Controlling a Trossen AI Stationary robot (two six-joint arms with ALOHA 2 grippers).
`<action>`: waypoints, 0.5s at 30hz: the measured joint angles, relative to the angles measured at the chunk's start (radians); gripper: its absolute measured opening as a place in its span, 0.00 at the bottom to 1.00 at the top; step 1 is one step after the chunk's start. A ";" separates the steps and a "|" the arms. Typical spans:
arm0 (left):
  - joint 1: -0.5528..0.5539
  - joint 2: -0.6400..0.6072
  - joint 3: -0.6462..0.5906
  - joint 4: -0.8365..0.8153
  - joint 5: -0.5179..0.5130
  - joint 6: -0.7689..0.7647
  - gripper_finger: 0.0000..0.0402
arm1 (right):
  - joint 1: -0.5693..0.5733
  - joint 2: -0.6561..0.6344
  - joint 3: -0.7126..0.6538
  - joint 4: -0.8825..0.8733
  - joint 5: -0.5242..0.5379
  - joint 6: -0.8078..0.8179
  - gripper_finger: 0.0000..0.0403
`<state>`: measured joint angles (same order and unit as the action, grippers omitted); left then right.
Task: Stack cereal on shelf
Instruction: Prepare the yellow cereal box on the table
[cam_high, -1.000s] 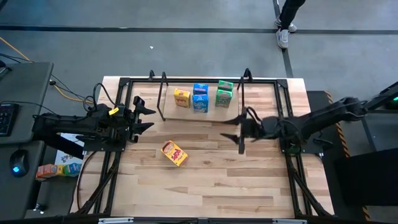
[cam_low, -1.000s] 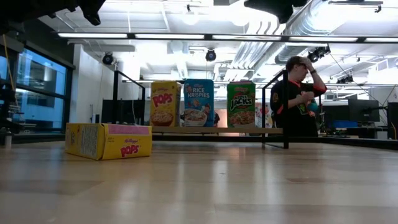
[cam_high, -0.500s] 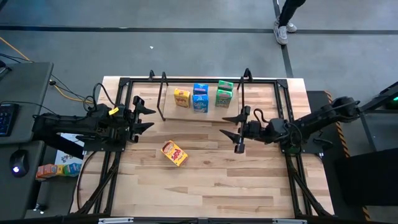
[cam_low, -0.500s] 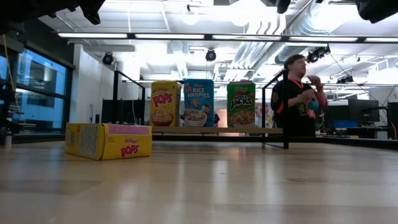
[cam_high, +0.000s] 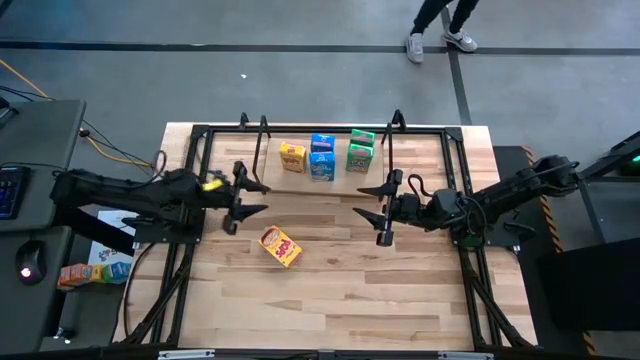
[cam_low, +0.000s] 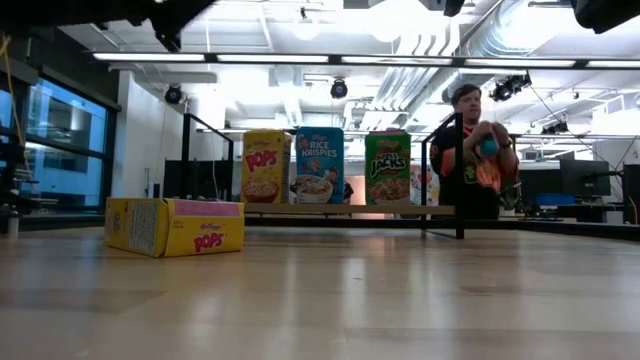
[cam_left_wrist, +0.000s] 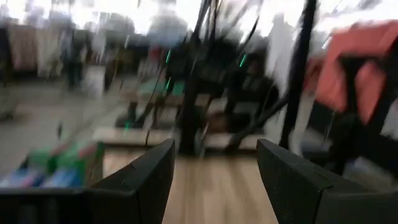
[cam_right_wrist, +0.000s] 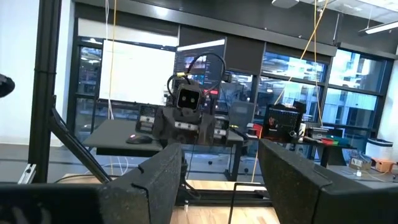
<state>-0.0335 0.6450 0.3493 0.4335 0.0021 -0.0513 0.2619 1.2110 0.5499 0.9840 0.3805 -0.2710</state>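
A yellow cereal box (cam_high: 281, 246) lies flat on its side on the table, left of centre; it shows as (cam_low: 175, 226) in the low view. A yellow (cam_high: 292, 156), two blue (cam_high: 322, 158) and two green (cam_high: 360, 150) boxes stand upright on the shelf (cam_high: 335, 178), a wooden board between black rods at the far edge. My left gripper (cam_high: 255, 198) hangs open above the table, just left of and beyond the lying box. My right gripper (cam_high: 362, 203) is open too, to the right of centre, below the shelf's right end. The two grippers face each other.
A black frame (cam_high: 200, 135) edges the table, with struts running down both sides. A desk with a keyboard and mouse (cam_high: 28, 260) stands off the table's left. A person (cam_low: 478, 160) moves about in the room behind the shelf. Bare wood (cam_high: 340, 290) lies toward the near edge.
My left arm has reached out toward the table's right, carrying its open gripper from the left frame to a spot near the lying box. My right gripper shifted slightly toward the left early on, then held still. No box has moved.
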 joint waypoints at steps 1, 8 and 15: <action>-0.015 0.026 0.026 -0.057 -0.034 0.000 0.54 | 0.000 0.000 0.000 0.000 0.000 0.000 0.51; -0.133 0.168 0.194 -0.538 -0.149 -0.053 0.54 | 0.000 0.000 0.001 -0.054 -0.004 0.001 0.51; -0.253 0.262 0.188 -0.712 -0.358 -0.160 0.52 | 0.000 0.000 0.001 -0.124 -0.021 0.114 0.51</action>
<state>-0.2866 0.9072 0.5373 -0.2788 -0.3559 -0.2110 0.2619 1.2114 0.5507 0.8602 0.3596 -0.1571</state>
